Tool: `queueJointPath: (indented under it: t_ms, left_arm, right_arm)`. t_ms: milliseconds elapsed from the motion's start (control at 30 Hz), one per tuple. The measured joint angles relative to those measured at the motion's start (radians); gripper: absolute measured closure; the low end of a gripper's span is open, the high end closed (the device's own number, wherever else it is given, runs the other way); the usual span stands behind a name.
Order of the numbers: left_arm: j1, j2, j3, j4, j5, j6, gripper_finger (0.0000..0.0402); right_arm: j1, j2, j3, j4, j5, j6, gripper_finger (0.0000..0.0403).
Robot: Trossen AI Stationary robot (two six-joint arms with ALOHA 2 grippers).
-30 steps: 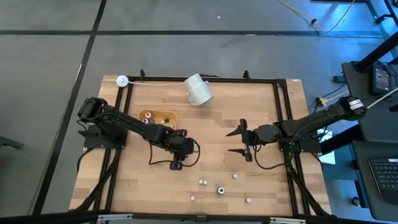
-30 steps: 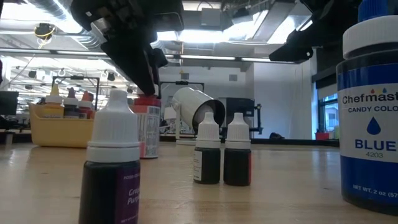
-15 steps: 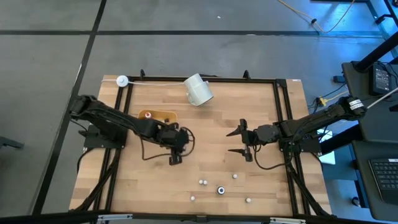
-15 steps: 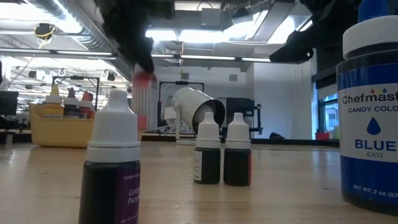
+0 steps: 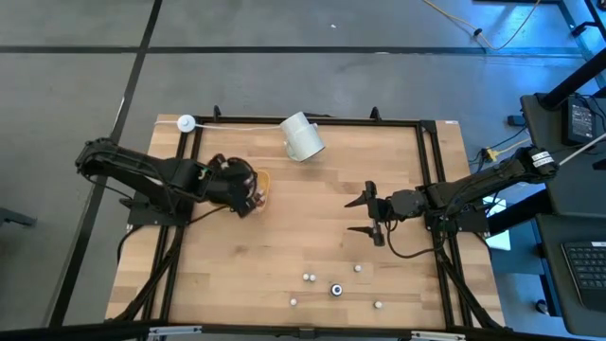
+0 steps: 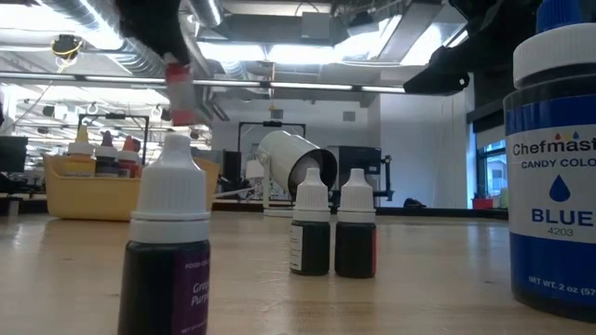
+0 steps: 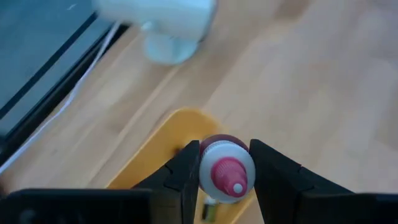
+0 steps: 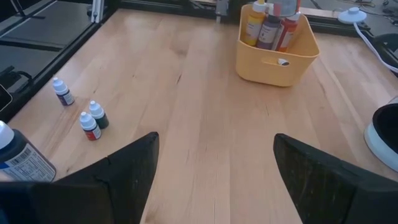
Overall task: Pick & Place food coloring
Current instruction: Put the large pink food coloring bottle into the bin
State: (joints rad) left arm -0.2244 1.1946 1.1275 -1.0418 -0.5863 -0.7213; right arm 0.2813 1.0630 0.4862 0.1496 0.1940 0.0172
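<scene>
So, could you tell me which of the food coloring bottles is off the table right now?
The red-capped bottle, clamped in the left gripper above the yellow tray. The other loose bottles stand on the table.

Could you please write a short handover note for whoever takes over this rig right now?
Left claw: shut on a red-capped food coloring bottle, held in the air over the yellow tray.
Right claw: open, waiting above the table's right half, holding nothing.
Done: several bottles already stand in the yellow tray.
Left: release the held bottle into the tray, then collect the bottles near the front edge: five small white-capped bottles and a larger blue Chefmaster bottle.
A white lamp stands near the far edge.
</scene>
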Motion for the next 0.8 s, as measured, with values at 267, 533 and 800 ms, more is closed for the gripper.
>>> queueJointPath:
  t_ms: [267,533,800]
  left_arm:
    - [0.084,0.010,-0.083,-0.025,0.006,-0.086,0.0283]
    - [0.182,0.009,-0.155,0.017,0.025,-0.133,0.0285]
    - [0.225,0.009,-0.213,0.052,0.036,-0.185,0.0283]
  right_arm:
    - [0.000,0.000,0.000,0.001,0.000,-0.022,0.0086]
    - [0.000,0.000,0.000,-0.001,-0.001,-0.023,0.0086]
    - [0.000,0.000,0.000,-0.001,-0.001,-0.023,0.0086]
